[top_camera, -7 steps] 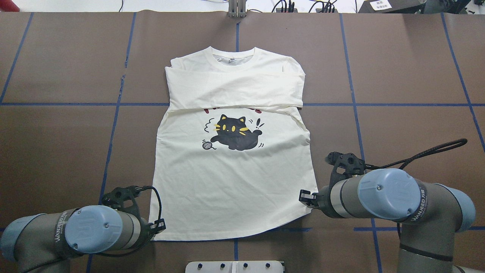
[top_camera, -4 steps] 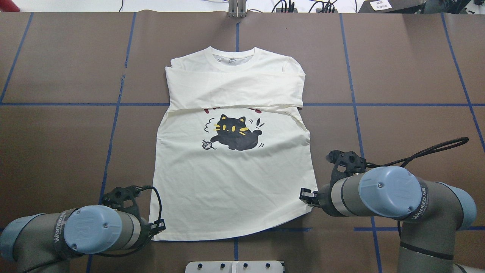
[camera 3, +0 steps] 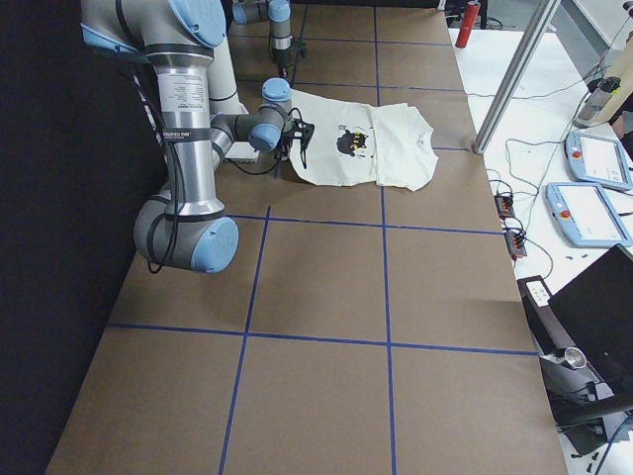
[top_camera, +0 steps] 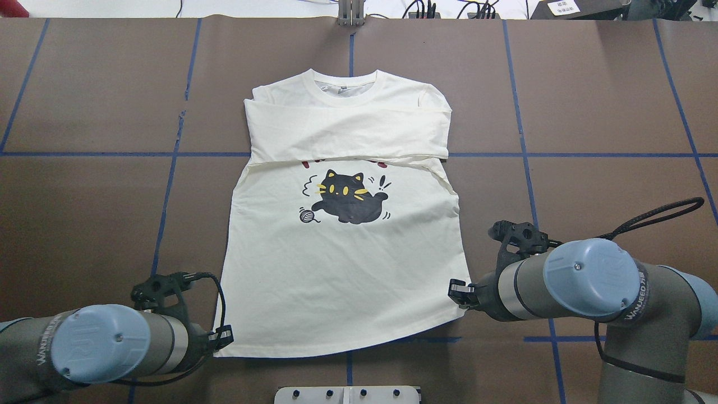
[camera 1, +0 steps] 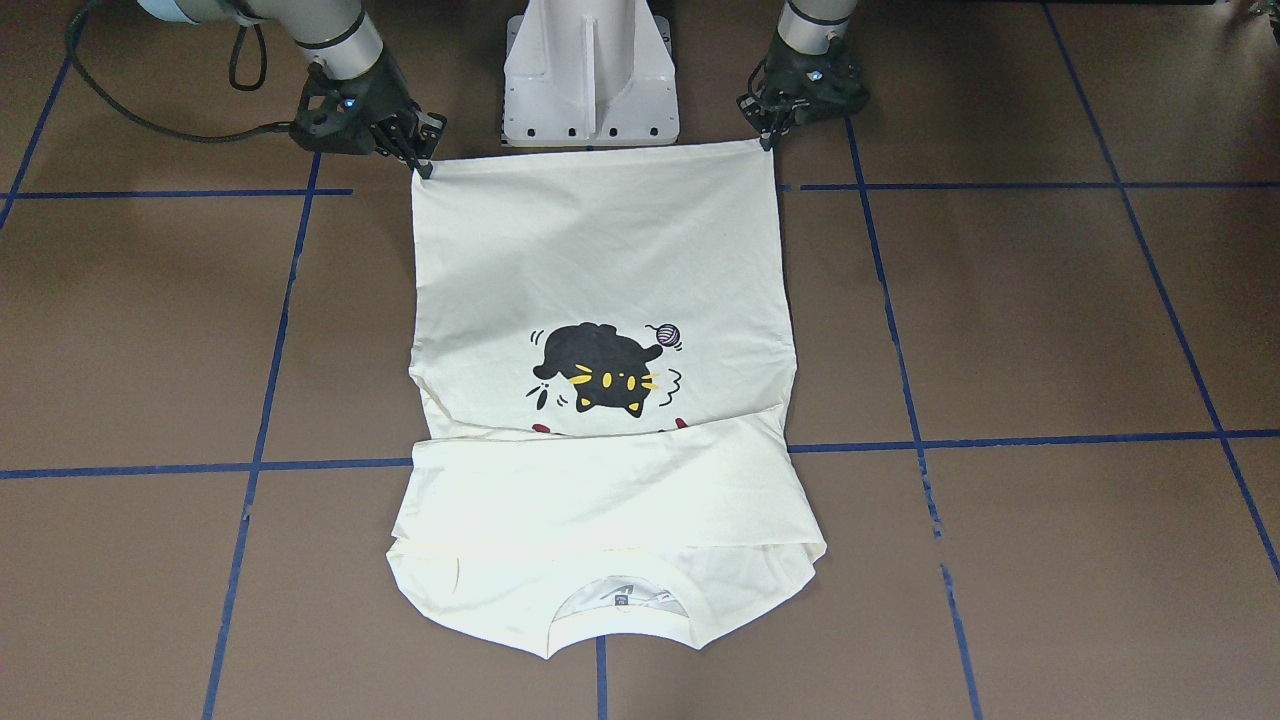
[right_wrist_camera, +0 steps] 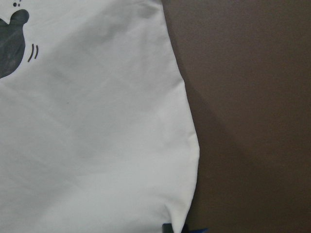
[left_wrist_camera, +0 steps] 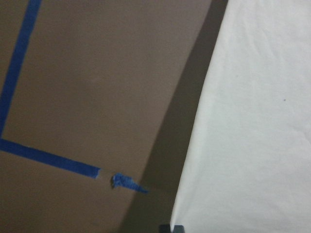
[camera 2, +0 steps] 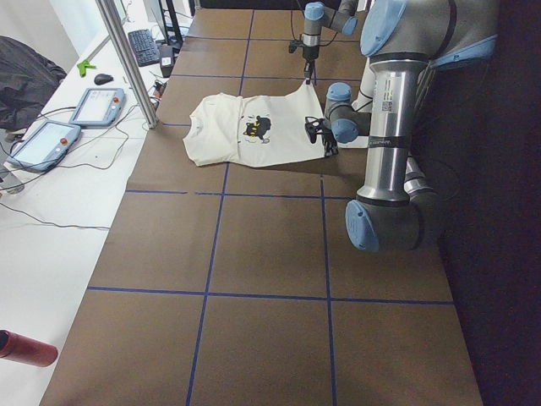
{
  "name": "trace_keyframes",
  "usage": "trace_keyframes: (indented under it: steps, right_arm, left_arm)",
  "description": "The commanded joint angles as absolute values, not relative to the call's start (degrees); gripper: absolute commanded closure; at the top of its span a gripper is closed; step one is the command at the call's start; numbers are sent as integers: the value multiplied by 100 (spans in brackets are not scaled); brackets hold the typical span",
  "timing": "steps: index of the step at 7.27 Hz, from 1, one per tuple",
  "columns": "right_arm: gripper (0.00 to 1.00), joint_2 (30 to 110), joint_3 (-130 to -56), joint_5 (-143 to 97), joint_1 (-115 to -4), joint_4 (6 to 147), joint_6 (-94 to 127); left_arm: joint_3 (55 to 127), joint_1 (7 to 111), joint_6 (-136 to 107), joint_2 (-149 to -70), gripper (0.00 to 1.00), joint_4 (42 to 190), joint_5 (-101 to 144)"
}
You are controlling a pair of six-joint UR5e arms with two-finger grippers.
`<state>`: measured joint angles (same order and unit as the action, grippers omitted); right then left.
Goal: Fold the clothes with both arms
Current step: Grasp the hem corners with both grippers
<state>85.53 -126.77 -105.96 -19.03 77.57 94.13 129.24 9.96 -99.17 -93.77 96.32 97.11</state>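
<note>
The cream-white T-shirt (top_camera: 342,269) (camera 1: 600,260) lies on the brown table with its near hem lifted, collar at the far side. Its sleeves are folded across the chest, just above the black cat print (top_camera: 348,199). My left gripper (top_camera: 224,336) (camera 1: 768,140) is shut on the shirt's near left hem corner. In the left wrist view its tips (left_wrist_camera: 171,228) meet the cloth (left_wrist_camera: 252,121) at the corner. My right gripper (top_camera: 455,290) (camera 1: 425,165) is shut on the near right hem corner, which shows in its wrist view (right_wrist_camera: 167,227). A shadow runs under both held edges.
The white pedestal (camera 1: 590,70) stands between the arms at the near table edge. Blue tape lines (top_camera: 168,185) grid the brown table. A metal post (camera 2: 127,59) and teach pendants (camera 2: 42,139) are on the far side, off the mat. A red bottle (camera 2: 25,348) lies by the left end.
My left gripper has closed on the hem corner and lifted it. The right gripper has risen slightly. The hem now is held higher.
</note>
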Motion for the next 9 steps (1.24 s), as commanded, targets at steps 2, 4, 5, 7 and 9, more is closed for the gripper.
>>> trace_keyframes:
  steps: [2, 4, 5, 7, 9]
  right_arm:
    - [100, 9306, -13446, -11282, -1680, 7769, 9413]
    - [100, 9387, -13482, -11663, -1670, 7761, 9413]
    - [100, 9343, -13648, -11707, -1835, 7752, 9413]
    - [100, 8967, -13414, -11742, -2571, 7752, 9248]
    - [100, 8299, -12713, -12135, -3703, 7743, 8485]
  left_arm:
    - [13647, 591, -9835, -9343, 100, 9413, 9965]
    - [14123, 510, -9835, -9378, 100, 9098, 10299]
    - [14211, 623, -9835, -9465, 100, 9088, 10466]
    - [14239, 1077, -9826, -9615, 100, 9088, 10503]
    - [14029, 1894, -9119, -9712, 100, 9036, 10529]
